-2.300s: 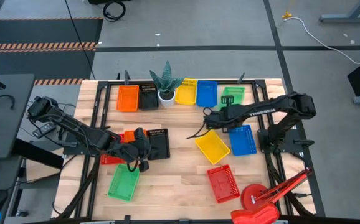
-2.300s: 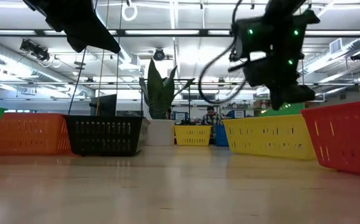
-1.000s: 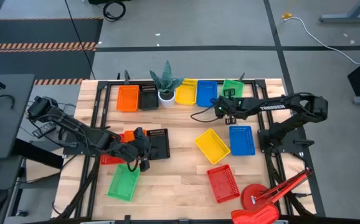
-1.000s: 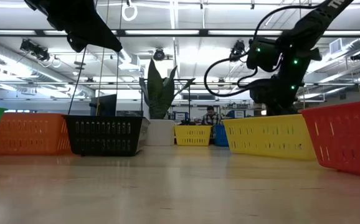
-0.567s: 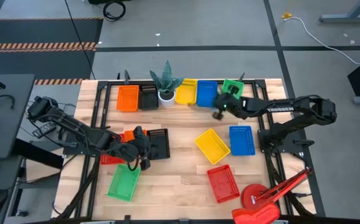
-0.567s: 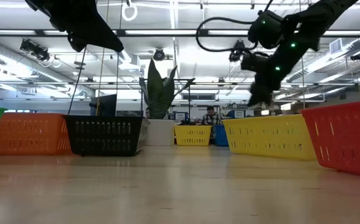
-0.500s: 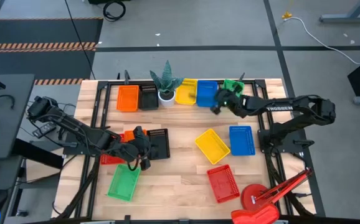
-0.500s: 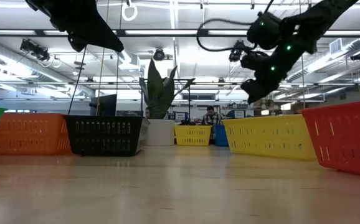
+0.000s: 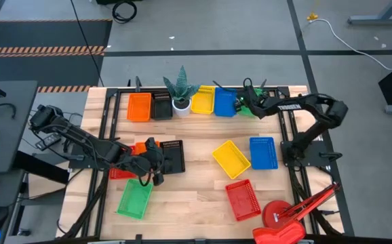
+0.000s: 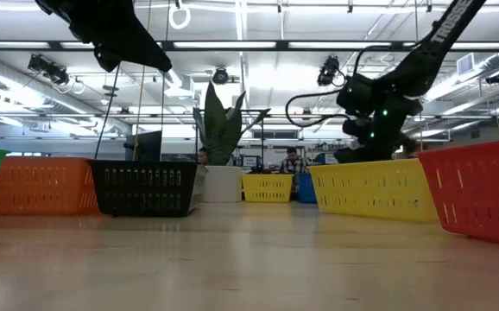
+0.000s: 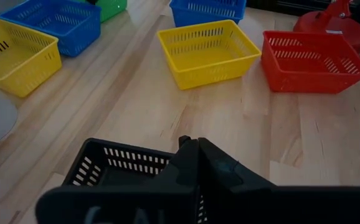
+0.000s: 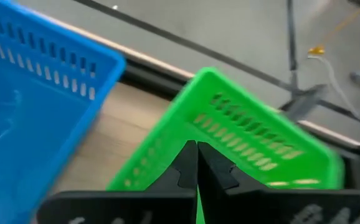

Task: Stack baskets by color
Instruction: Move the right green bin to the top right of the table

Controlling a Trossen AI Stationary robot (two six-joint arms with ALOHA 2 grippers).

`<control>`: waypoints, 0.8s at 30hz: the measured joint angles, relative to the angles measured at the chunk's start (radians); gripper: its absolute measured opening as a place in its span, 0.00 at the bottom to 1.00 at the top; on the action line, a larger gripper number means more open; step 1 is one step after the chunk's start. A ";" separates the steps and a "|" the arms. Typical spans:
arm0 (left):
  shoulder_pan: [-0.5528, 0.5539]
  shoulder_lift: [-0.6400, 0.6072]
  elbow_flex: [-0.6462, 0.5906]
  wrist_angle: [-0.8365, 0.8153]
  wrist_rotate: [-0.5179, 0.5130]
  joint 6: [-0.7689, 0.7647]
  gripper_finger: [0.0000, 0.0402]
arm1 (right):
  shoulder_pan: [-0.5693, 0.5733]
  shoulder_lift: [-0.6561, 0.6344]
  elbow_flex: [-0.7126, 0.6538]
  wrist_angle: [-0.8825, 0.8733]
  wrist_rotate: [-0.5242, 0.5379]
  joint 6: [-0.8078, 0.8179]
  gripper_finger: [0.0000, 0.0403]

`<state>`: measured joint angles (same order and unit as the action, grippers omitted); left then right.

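The right arm reaches across the far edge of the counter [image 9: 196, 196]; its right pincer [image 12: 197, 163] is shut, empty, above the inside of the green basket [image 12: 242, 143], which sits at the back beside a blue basket [image 12: 30, 93]; the left pincer [image 11: 195, 163], fingers together, hangs over the black basket [image 11: 114, 168] near the counter's left side; ceiling striplights fill the room behind.
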<state>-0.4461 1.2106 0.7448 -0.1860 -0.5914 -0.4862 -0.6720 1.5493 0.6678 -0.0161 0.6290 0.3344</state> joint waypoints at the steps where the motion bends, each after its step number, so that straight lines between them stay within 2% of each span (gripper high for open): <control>1: 0.000 0.000 0.000 0.000 0.000 0.000 0.03 | -0.004 0.018 0.000 0.016 -0.017 0.000 0.01; 6: 0.000 0.000 0.000 0.000 0.000 0.000 0.04 | -0.013 0.088 0.000 0.095 -0.123 -0.038 0.01; 10: 0.000 0.000 0.000 0.000 0.000 0.000 0.05 | -0.003 0.096 0.000 0.127 -0.162 -0.106 0.00; 19: 0.000 0.000 0.000 0.000 0.000 0.000 0.03 | 0.035 -0.002 0.000 0.120 -0.252 -0.235 0.00; 21: 0.000 0.000 0.000 0.000 0.000 0.000 0.04 | 0.045 -0.028 0.000 0.113 -0.251 -0.233 0.00; 24: 0.000 0.000 0.000 0.000 0.000 0.000 0.05 | 0.076 -0.076 0.000 0.096 -0.191 -0.211 0.00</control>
<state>-0.4461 1.2108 0.7448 -0.1864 -0.5911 -0.4866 -0.5955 1.4737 0.6674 0.0803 0.4381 0.1231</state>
